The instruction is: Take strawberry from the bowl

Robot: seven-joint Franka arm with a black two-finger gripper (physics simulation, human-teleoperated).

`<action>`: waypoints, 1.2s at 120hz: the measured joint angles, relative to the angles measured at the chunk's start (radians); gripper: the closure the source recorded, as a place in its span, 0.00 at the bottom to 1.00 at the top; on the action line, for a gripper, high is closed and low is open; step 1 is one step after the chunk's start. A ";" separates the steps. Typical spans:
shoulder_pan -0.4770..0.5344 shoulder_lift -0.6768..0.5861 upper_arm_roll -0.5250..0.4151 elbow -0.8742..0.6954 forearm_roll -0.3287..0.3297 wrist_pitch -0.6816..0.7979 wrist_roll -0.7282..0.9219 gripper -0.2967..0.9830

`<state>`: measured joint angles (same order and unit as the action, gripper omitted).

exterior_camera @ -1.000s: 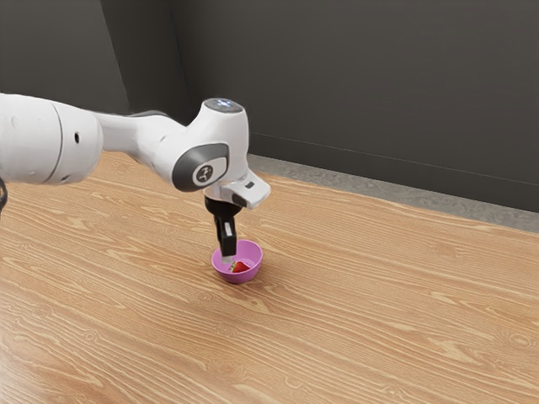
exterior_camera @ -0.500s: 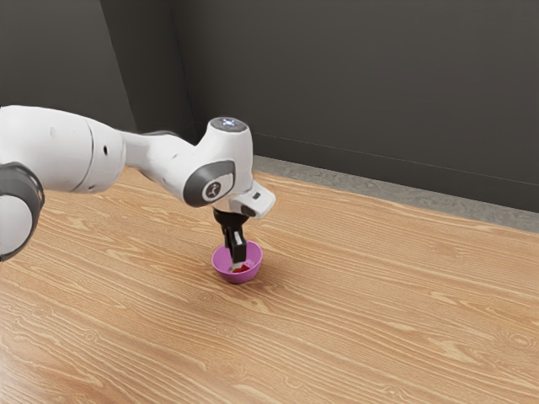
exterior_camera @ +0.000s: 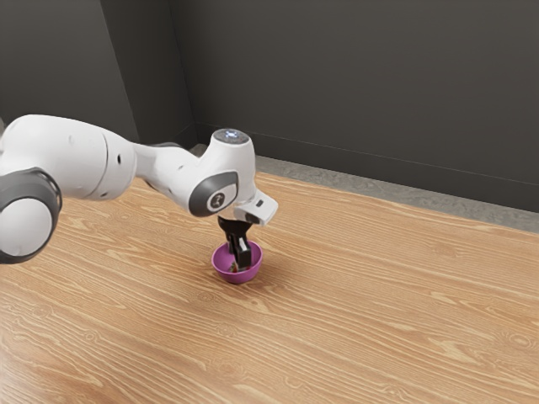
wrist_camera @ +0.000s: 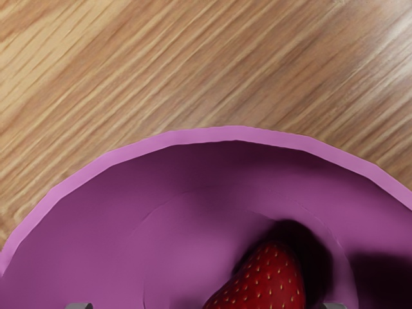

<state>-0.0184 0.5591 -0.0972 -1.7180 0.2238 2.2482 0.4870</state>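
Note:
My gripper point(exterior_camera: 241, 266) reaches down into the pink bowl point(exterior_camera: 221, 263), its fingers inside the rim. In the wrist view the tips of the gripper point(wrist_camera: 206, 306) stand wide apart at the lower edge, open. The red strawberry point(wrist_camera: 270, 280) lies on the floor of the bowl point(wrist_camera: 238, 134) between them, closer to one tip, with a gap to the other. Part of the strawberry is cut off by that view's edge, and the fingers largely hide it in the exterior view.
The bowl stands on a wooden table point(exterior_camera: 362, 295). A dark wall point(exterior_camera: 370, 93) rises beyond the table's far edge, and the bowl's wall surrounds my fingers.
My hand has come down and slightly toward the exterior view's right, from above the bowl's rim into the bowl. The bowl has stayed where it was.

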 joint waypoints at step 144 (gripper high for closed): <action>0.005 0.004 0.001 0.017 0.014 0.061 -0.038 0.73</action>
<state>-0.0139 0.5631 -0.0965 -1.7012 0.2383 2.3091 0.4490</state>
